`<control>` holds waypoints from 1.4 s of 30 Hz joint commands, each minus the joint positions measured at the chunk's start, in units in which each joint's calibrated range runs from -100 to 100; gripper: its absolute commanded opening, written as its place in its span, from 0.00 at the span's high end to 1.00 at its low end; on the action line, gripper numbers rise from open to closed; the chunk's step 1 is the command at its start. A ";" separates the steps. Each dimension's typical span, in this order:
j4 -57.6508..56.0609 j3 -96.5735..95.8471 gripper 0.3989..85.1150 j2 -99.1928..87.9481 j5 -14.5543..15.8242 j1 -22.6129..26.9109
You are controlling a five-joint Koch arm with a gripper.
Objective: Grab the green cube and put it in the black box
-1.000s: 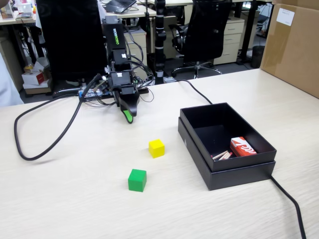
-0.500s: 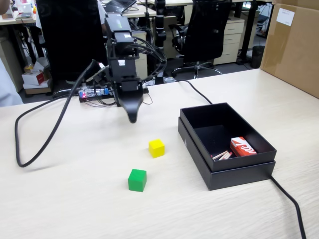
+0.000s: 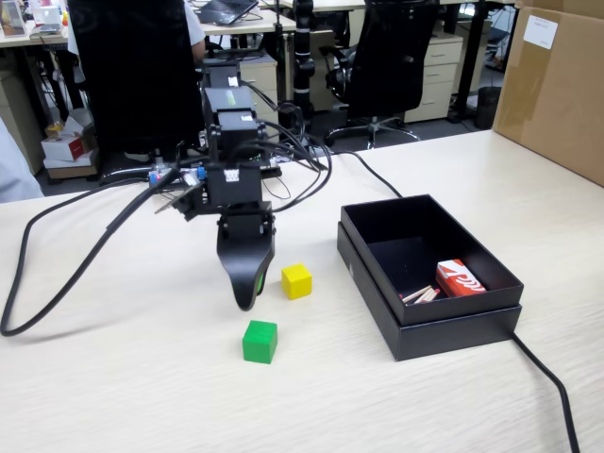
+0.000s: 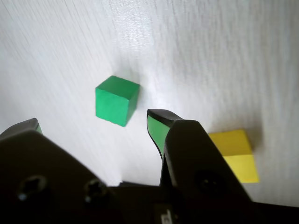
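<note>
The green cube (image 3: pixel 260 341) (image 4: pixel 116 100) rests on the pale wooden table, near its front edge in the fixed view. My gripper (image 3: pixel 247 294) (image 4: pixel 96 122) hovers just behind and above it, jaws wide apart with nothing between them; the green-lined fingertips (image 4: pixel 154 127) frame bare table short of the cube. The black box (image 3: pixel 472 326) sits to the right in the fixed view, its open top facing up, with a red-and-white packet (image 3: pixel 460 277) inside.
A yellow cube (image 3: pixel 296 280) (image 4: pixel 236 154) lies right beside my gripper, between it and the box. Black cables (image 3: pixel 75 274) trail across the table on the left and one (image 3: pixel 547 377) runs past the box's front corner. A brown carton (image 3: pixel 557 85) stands far right.
</note>
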 commanded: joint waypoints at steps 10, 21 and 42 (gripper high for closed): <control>-0.01 10.95 0.47 9.30 2.20 0.88; 0.25 12.40 0.47 14.46 2.20 0.59; 0.51 13.39 1.00 16.75 1.42 0.88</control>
